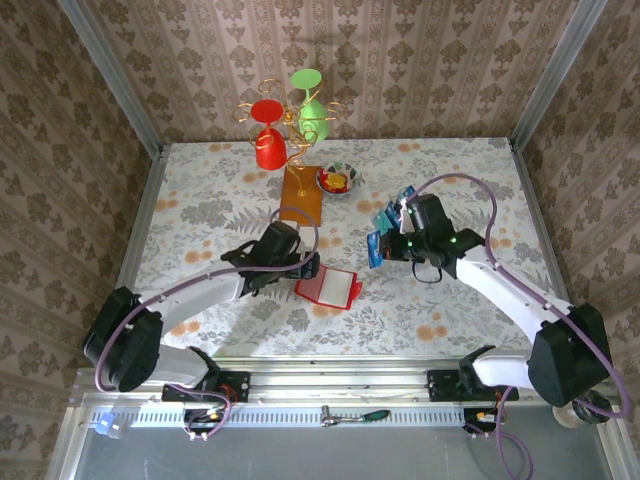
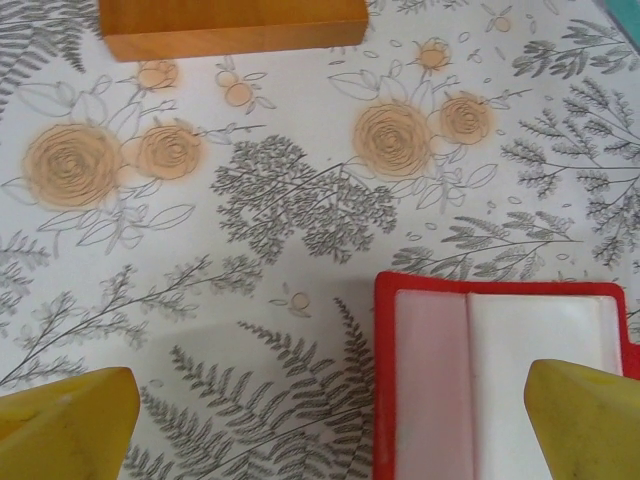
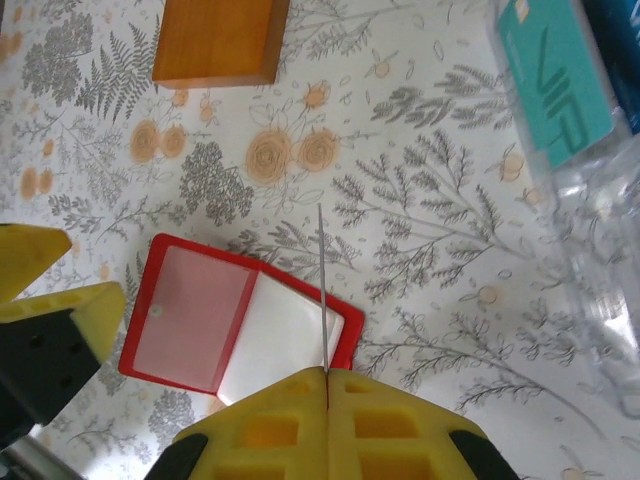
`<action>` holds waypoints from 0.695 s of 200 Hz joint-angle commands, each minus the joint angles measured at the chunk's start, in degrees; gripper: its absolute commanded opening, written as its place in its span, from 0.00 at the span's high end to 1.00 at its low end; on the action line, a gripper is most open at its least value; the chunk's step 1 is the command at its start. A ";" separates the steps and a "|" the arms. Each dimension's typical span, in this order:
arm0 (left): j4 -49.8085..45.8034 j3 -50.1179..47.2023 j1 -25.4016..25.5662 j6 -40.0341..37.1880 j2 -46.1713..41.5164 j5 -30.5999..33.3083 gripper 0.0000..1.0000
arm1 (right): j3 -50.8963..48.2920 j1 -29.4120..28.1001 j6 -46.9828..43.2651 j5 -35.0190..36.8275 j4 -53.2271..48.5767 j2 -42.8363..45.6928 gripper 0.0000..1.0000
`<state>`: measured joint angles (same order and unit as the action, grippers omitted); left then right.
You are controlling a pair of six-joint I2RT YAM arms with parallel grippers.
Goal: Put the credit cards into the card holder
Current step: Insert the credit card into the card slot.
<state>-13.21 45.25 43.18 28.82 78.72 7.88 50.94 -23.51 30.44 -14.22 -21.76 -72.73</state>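
Pinching one credit card [image 1: 374, 250] is what the right gripper [image 3: 325, 385] is doing right now. Its yellow pads are clamped tight on the card's bottom edge, so in the wrist view the card is just a thin line sticking straight out of the fingers.

Directly past the tip of that card is the card holder [image 3: 235, 320]. It's lying flat on the floral table, opened like a book with the inside facing up. Both inner pockets look empty to me, so I'd say nothing has been slotted in yet.

On the far side of the holder from the right gripper sits the left gripper [image 2: 325, 420]. Its jaws are spread wide with nothing in them, and it hovers at the holder's edge with one finger over the open page. My guess is it's there to pin the thing down.

Off to the other side of the right gripper is the clear rack [image 3: 590, 230] with another teal card [image 3: 555, 85] in it, and the top view suggests a few more. The orange stand base [image 3: 220, 40] is further out, beyond the holder.

So this is an early stage: first card held near the holder, not inserted, the rest waiting.
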 commanded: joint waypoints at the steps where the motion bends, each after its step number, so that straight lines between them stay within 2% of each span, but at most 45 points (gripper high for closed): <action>1: 0.70 1.24 0.50 -1.26 2.58 -2.42 0.00 | -2.19 -0.39 4.11 -2.31 4.05 2.62 1.00; 14: 1.50 1.00 0.50 -0.83 3.64 -3.11 0.00 | -3.13 -0.23 4.00 -1.87 3.78 3.23 1.00; 39: 3.65 0.12 0.50 0.03 4.87 -4.91 0.07 | -4.71 -0.23 3.93 -1.60 3.56 4.29 1.00; 92: 7.75 -2.74 0.41 2.83 5.30 -7.16 0.39 | -7.95 -0.29 4.48 -2.24 3.95 6.52 1.00; 123: 9.15 -3.87 0.37 4.23 5.46 -7.79 0.43 | -8.22 -0.07 3.85 -2.39 3.20 7.51 1.00; 139: 9.18 -3.99 0.37 4.40 5.39 -7.88 0.53 | -8.14 -0.08 3.75 -2.57 3.16 7.78 1.00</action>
<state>-5.65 41.98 43.46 31.94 83.85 1.15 43.27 -23.51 34.33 -15.51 -18.81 -66.61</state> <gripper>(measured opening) 0.535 0.044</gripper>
